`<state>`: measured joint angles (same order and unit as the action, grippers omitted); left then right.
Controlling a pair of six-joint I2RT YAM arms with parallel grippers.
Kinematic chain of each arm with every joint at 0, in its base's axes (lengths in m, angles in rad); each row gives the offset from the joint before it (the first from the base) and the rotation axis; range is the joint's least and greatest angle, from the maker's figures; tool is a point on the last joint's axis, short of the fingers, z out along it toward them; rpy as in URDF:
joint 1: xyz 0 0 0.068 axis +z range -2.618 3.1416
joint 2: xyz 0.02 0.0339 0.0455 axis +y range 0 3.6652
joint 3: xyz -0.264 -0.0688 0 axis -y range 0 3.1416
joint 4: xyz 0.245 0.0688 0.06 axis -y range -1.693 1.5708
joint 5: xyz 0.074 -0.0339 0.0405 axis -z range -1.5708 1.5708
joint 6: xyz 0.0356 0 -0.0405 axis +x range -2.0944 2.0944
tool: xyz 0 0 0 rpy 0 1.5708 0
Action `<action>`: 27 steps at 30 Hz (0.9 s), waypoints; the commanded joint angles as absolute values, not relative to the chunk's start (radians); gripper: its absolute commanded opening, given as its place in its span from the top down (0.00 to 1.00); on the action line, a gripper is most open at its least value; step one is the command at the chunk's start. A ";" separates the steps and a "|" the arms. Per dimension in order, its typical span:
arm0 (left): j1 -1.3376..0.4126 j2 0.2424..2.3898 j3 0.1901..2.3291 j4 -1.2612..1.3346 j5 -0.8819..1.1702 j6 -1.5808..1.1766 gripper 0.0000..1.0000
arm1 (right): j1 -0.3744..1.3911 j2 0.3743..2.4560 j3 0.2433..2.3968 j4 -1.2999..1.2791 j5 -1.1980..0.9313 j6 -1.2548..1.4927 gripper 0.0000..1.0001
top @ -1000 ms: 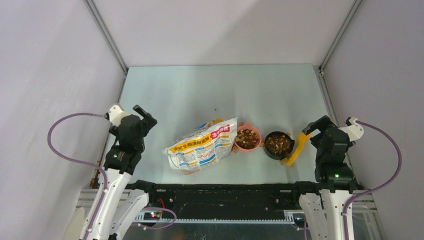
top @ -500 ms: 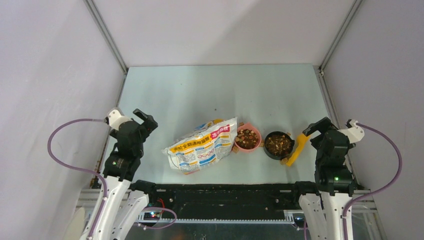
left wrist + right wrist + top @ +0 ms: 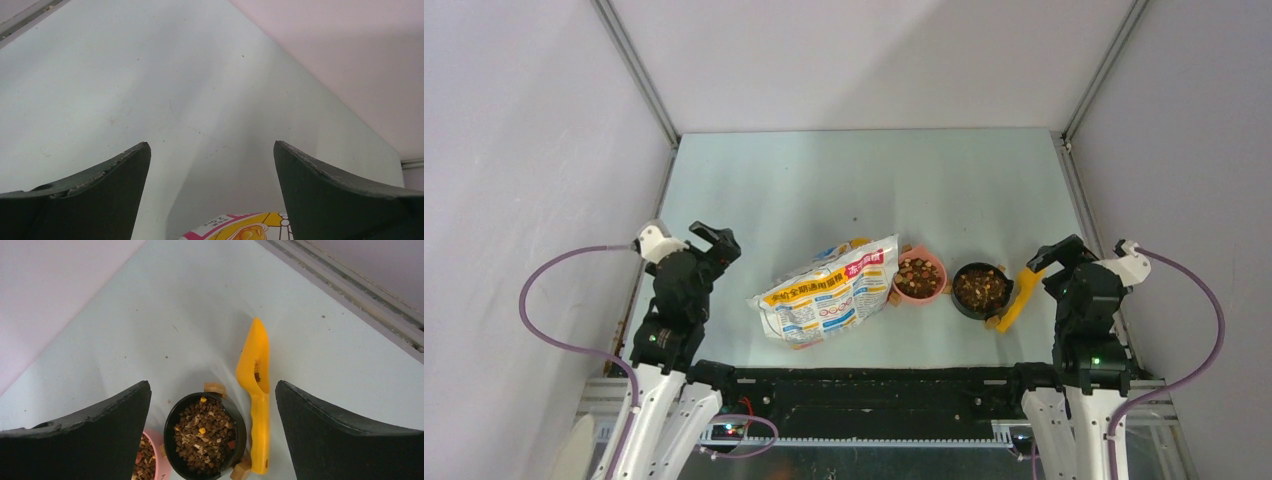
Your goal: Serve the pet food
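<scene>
Sitting in pink bowl (image 3: 919, 300) and black bowl (image 3: 958, 299) by the table's near edge, pet food (image 3: 982, 287) appears served. Left gripper (image 3: 714, 240), right gripper (image 3: 1053, 257): spread, empty. Risk: right arm knocks scoop (image 3: 1022, 292), tipping black bowl.

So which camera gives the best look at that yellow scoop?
The right wrist view: the yellow scoop lies large beside the black bowl. The top view shows it tiny; the left wrist view misses it.

A bag (image 3: 829, 290) is lying left of centre on the bench (image 3: 864, 180); just right of it the left bowl (image 3: 941, 286) and the right bowl (image 3: 958, 298) are sitting side by side, pet food (image 3: 917, 275) lying in both, a scoop (image 3: 1021, 292) lying just right of them
</scene>
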<state>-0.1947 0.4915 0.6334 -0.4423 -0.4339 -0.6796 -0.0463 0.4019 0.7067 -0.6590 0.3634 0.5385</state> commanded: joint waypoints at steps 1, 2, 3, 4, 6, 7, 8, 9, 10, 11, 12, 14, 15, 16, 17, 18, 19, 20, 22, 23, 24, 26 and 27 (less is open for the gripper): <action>-0.187 0.498 0.633 -0.381 -0.390 -0.661 0.00 | -0.049 0.380 0.698 -0.597 0.333 0.520 0.01; -0.187 0.502 0.632 -0.374 -0.385 -0.657 0.00 | -0.049 0.378 0.694 -0.595 0.331 0.519 0.01; -0.187 0.503 0.629 -0.370 -0.376 -0.655 0.01 | -0.049 0.374 0.693 -0.591 0.328 0.519 0.01; -0.188 0.506 0.627 -0.362 -0.371 -0.653 0.01 | -0.049 0.373 0.691 -0.589 0.326 0.519 0.01; -0.187 0.506 0.617 -0.350 -0.361 -0.648 0.01 | -0.049 0.368 0.688 -0.584 0.323 0.518 0.01; -0.187 0.507 0.612 -0.347 -0.354 -0.647 0.01 | -0.049 0.367 0.686 -0.577 0.320 0.518 0.01; -0.187 0.508 0.611 -0.342 -0.348 -0.643 0.00 | -0.049 0.367 0.682 -0.572 0.313 0.519 0.01; -0.187 0.509 0.608 -0.337 -0.333 -0.641 0.00 | -0.049 0.368 0.678 -0.561 0.308 0.518 0.01; -0.188 0.508 0.605 -0.331 -0.328 -0.636 0.00 | -0.049 0.369 0.675 -0.556 0.299 0.516 0.01; -0.187 0.506 0.601 -0.327 -0.324 -0.635 0.01 | -0.049 0.373 0.674 -0.550 0.294 0.513 0.01; -0.187 0.505 0.597 -0.318 -0.323 -0.633 0.01 | -0.049 0.373 0.674 -0.545 0.281 0.510 0.01; -0.188 0.503 0.591 -0.309 -0.322 -0.627 0.01 | -0.049 0.373 0.673 -0.538 0.263 0.507 0.01; -0.188 0.505 0.591 -0.306 -0.318 -0.626 0.00 | -0.049 0.374 0.673 -0.536 0.256 0.508 0.01; -0.187 0.506 0.592 -0.304 -0.309 -0.623 0.01 | -0.049 0.373 0.673 -0.533 0.249 0.508 0.01; -0.187 0.509 0.592 -0.302 -0.303 -0.622 0.01 | -0.049 0.372 0.673 -0.532 0.248 0.508 0.01; -0.188 0.510 0.592 -0.301 -0.292 -0.621 0.01 | -0.049 0.370 0.673 -0.532 0.249 0.509 0.01; -0.188 0.509 0.592 -0.298 -0.289 -0.620 0.01 | -0.049 0.370 0.673 -0.533 0.251 0.509 0.01; -0.187 0.508 0.591 -0.296 -0.285 -0.620 0.01 | -0.049 0.369 0.673 -0.536 0.255 0.510 0.01; -0.188 0.503 0.591 -0.296 -0.281 -0.620 0.00 | -0.049 0.366 0.673 -0.537 0.256 0.511 0.01; -0.187 0.502 0.591 -0.298 -0.281 -0.622 0.00 | -0.049 0.365 0.673 -0.536 0.255 0.509 0.01; -0.187 0.499 0.592 -0.300 -0.283 -0.623 0.00 | -0.049 0.362 0.672 -0.534 0.250 0.508 0.01; -0.188 0.500 0.601 -0.305 -0.287 -0.624 0.01 | -0.049 0.357 0.673 -0.534 0.245 0.504 0.01; -0.187 0.501 0.602 -0.304 -0.286 -0.625 0.00 | -0.049 0.355 0.673 -0.537 0.245 0.504 0.01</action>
<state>-0.1940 0.5045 0.5888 -0.3374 -0.3004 -0.6449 -0.0463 0.3729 0.6716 -0.5766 0.2531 0.5217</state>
